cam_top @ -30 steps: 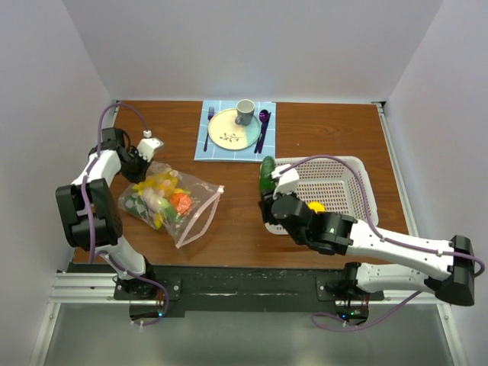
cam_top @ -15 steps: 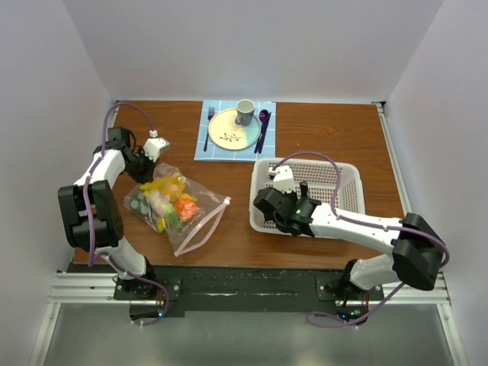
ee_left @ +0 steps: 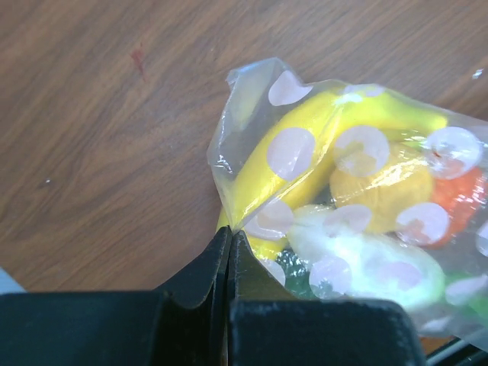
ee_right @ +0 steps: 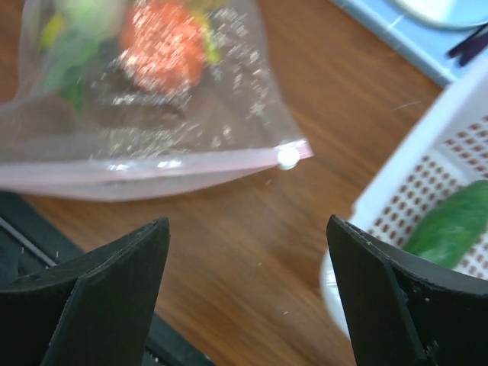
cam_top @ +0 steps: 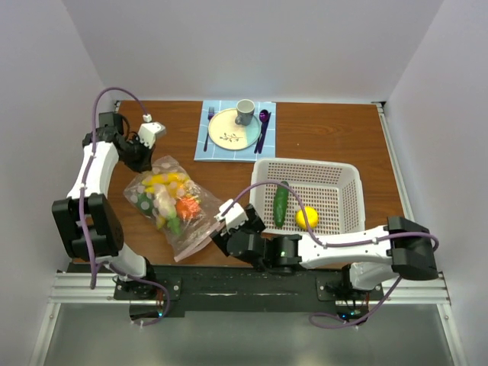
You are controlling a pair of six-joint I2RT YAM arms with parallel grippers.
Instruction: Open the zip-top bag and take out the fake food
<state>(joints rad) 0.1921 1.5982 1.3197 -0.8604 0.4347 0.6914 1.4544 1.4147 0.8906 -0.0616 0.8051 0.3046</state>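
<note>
Bag lies on the surface at near left, with its pink zipper along the near edge. Banana, orange and more food are inside. Cucumber and lemon sit in the basket to the right. My left tool is clamped on the bag's far corner: good anchor. My right tool hangs wide apart just short of the zipper, holding nothing. I can't tell how far the mouth gapes. My plan is a firm left pinch, go in low, grab one piece and no plastic, then draw out slowly.
</note>
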